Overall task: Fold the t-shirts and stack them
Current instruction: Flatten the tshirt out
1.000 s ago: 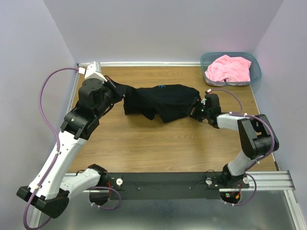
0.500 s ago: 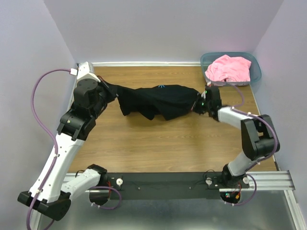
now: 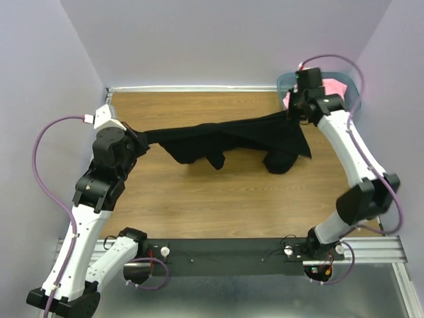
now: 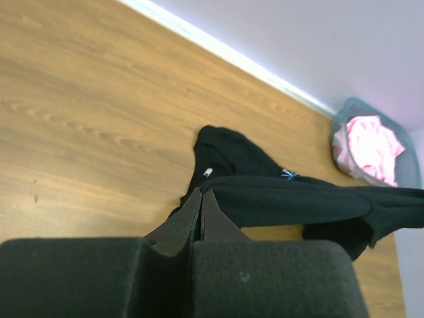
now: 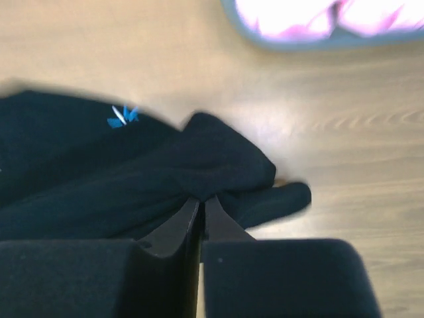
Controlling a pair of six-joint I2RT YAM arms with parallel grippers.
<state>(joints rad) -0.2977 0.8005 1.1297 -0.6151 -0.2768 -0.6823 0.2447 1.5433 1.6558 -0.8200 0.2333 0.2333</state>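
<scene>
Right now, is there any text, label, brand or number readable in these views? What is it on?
No readable text in any view.
black shirt: it carries a small blue mark, too small and blurred to read as letters.
white tab on the same shirt: too small to read.
pink shirt and bin: no print visible.

1. A teal translucent plastic bin [image 3: 283, 83] is set at the far right corner of the table, close to the walls.
2. A brown wood-grain table [image 3: 218, 199] is enclosed by pale lavender walls [image 3: 218, 40].
3. A white strip [image 3: 199, 88] is seen along the table's far edge.
</scene>
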